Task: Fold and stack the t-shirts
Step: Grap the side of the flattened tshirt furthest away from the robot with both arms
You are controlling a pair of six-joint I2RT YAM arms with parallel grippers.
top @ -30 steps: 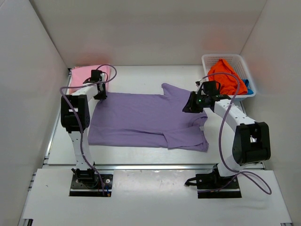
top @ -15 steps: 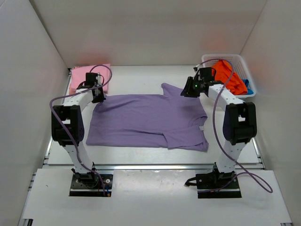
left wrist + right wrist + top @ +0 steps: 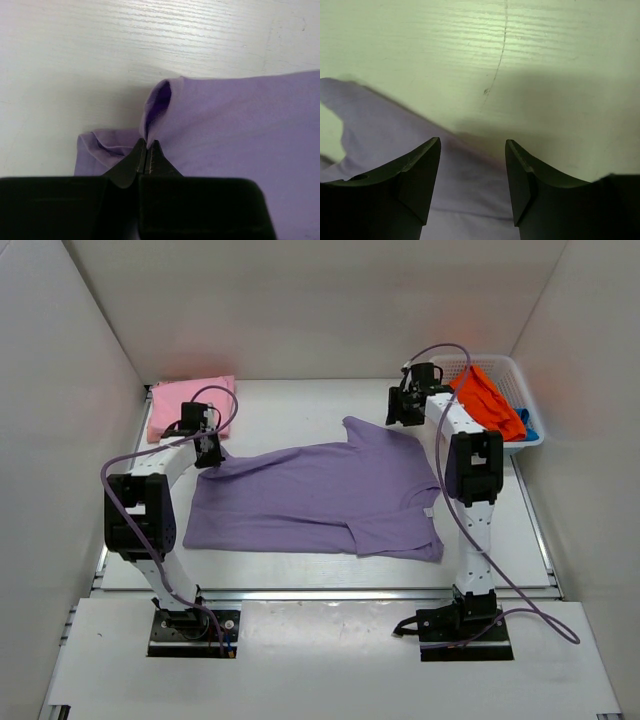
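Note:
The purple t-shirt (image 3: 320,495) lies spread flat across the middle of the table. My left gripper (image 3: 207,452) is at its far left corner, shut on a small raised fold of the purple t-shirt (image 3: 240,125); the left gripper (image 3: 148,142) has its tips pressed together on the cloth. My right gripper (image 3: 398,412) hovers open just past the shirt's far right sleeve. In the right wrist view the right gripper (image 3: 472,145) holds nothing, and the purple t-shirt (image 3: 380,130) lies under its fingers. A folded pink t-shirt (image 3: 190,405) sits at the far left.
A white lattice basket (image 3: 500,359) stands at the far right corner, holding a crumpled orange t-shirt (image 3: 488,400) and a bit of a blue one (image 3: 528,425). White walls close in the table on three sides. The right arm stands next to the basket.
My left gripper has closed on the shirt's far left corner. My right gripper has opened, let go of the shirt and moved away toward the far side of the table.

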